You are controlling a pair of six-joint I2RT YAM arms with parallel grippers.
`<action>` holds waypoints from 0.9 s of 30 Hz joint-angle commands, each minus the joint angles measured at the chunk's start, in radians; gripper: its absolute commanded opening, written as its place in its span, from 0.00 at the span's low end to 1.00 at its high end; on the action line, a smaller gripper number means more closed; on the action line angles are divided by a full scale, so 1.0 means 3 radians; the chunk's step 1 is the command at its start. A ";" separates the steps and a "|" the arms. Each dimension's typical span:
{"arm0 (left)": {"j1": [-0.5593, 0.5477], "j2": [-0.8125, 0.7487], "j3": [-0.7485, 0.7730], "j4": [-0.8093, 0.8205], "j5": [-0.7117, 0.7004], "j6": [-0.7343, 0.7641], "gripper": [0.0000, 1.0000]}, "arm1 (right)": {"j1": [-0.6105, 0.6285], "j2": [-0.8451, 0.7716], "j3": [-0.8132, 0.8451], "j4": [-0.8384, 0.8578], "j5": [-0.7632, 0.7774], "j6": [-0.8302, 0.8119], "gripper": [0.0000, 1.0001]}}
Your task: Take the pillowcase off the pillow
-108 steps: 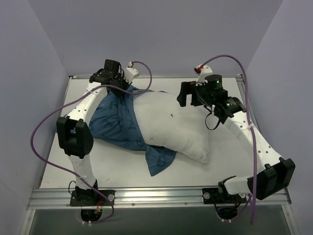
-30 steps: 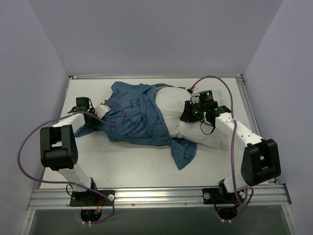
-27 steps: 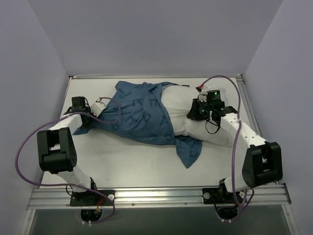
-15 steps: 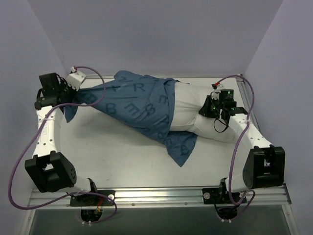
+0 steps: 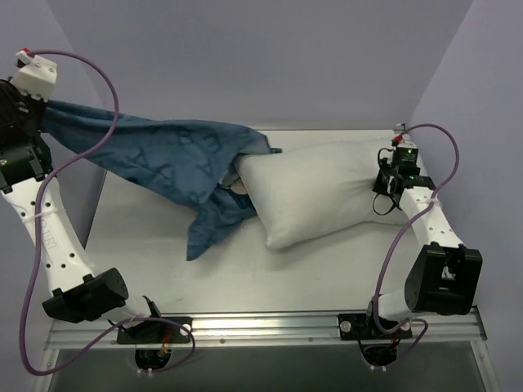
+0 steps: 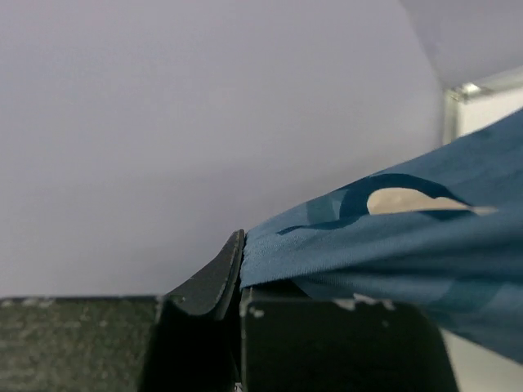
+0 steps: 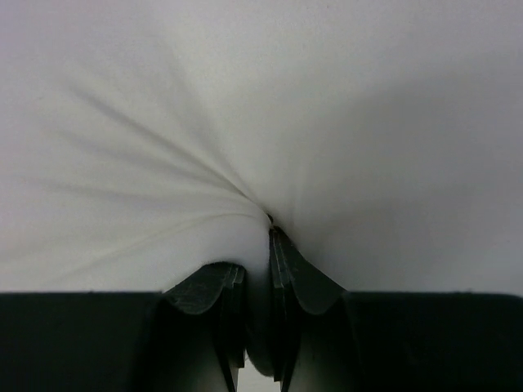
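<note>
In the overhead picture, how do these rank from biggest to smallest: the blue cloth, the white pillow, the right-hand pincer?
1. pillowcase and pillow: too alike to rank; the cloth hangs raised, nearer the camera.
2. right pincer: clearly smallest.

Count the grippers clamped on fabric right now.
2. The left gripper, high at the far left, is shut on the pillowcase, holding its end. The right gripper pinches the right end of the pillow.
</note>
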 commanded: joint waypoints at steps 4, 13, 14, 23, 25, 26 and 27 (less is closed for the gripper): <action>0.0039 -0.0042 0.0517 0.0321 -0.0143 -0.0222 0.02 | -0.0210 -0.0008 0.0149 -0.0268 0.0811 -0.0082 0.00; -0.0472 -0.0079 0.0425 -0.0011 0.0528 -0.0683 0.02 | -0.0143 -0.0069 0.0052 -0.0039 0.0091 0.0178 0.00; -0.0578 -0.0043 0.0481 -0.0067 0.0477 -0.0688 0.02 | -0.0143 -0.0135 -0.0019 0.0012 0.0039 0.0254 0.00; -0.1668 0.0346 0.0210 -0.0170 -0.0034 -0.0632 0.02 | 0.0076 -0.0406 -0.0423 0.0810 -0.0151 0.1175 0.00; -0.1796 0.0529 0.0486 -0.0206 0.0006 -0.0764 0.02 | 0.0133 -0.0361 -0.0357 0.0806 -0.0115 0.1191 0.00; -0.1827 0.0581 0.0558 -0.0231 0.0022 -0.0795 0.02 | 0.0179 -0.0340 -0.0332 0.0780 -0.0090 0.1196 0.00; -0.1868 0.0632 0.0599 -0.0247 0.0027 -0.0801 0.02 | 0.0199 -0.0325 -0.0306 0.0765 -0.0059 0.1191 0.00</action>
